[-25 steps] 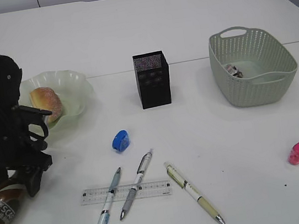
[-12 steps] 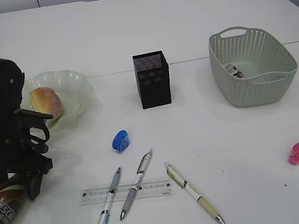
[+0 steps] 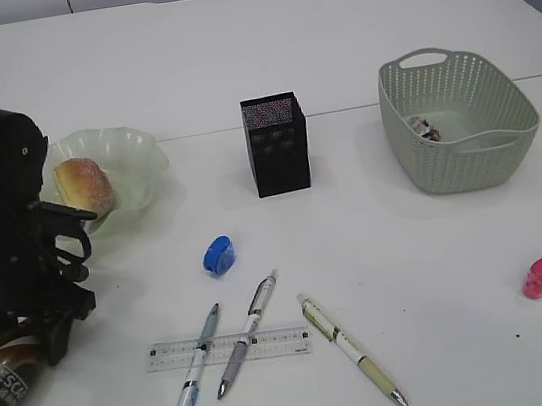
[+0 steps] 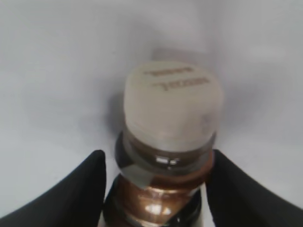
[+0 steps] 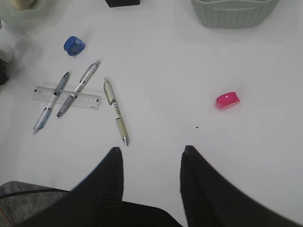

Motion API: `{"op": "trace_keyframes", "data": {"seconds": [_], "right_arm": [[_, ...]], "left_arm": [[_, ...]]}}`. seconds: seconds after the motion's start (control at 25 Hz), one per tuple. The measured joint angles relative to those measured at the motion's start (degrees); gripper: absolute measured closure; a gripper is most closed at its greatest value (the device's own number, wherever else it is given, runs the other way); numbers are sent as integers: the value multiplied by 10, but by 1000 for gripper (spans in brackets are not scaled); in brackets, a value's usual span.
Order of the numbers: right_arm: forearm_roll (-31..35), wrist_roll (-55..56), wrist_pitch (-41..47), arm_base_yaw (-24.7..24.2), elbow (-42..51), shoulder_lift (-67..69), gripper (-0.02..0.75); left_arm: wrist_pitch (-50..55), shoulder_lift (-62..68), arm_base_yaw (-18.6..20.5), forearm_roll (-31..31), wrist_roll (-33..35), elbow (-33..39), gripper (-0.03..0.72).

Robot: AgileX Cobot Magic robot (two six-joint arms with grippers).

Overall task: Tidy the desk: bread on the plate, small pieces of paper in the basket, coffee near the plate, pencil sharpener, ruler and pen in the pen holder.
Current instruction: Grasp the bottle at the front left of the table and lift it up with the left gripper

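Over the near edge of the white counter the right claw hangs with its two dark fingers spread apart, nothing between them. Toward the left edge a clear ruler lies flat with two pens crossing it; a third pen lies just beside its right end. A blue sharpener sits farther back, a pink sharpener toward the right. The basket stands at the far edge.

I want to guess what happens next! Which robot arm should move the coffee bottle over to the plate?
Probably the left. Its left gripper already has a finger on each side of the coffee bottle, close to the plate. The right gripper hangs open, far off above bare table.
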Motion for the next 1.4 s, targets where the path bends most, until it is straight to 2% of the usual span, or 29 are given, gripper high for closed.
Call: {"op": "trace_keyframes", "data": {"seconds": [0.28, 0.4, 0.84, 1.08, 1.2, 1.4], "right_arm": [[0, 0, 1, 0, 0, 0, 410], [0, 0, 1, 0, 0, 0, 410], [-20, -1, 1, 0, 0, 0, 410], [-20, 0, 1, 0, 0, 0, 411], [-18, 0, 1, 0, 0, 0, 411], [-17, 0, 1, 0, 0, 0, 411]], "left_arm": [[0, 1, 0, 3, 0, 0, 387], [-1, 1, 0, 16, 0, -1, 430], [-9, -2, 0, 6, 1, -1, 442], [-57, -73, 0, -27, 1, 2, 443], [-100, -137, 0, -36, 1, 33, 443], [-225, -253, 0, -47, 2, 155, 443]]}}
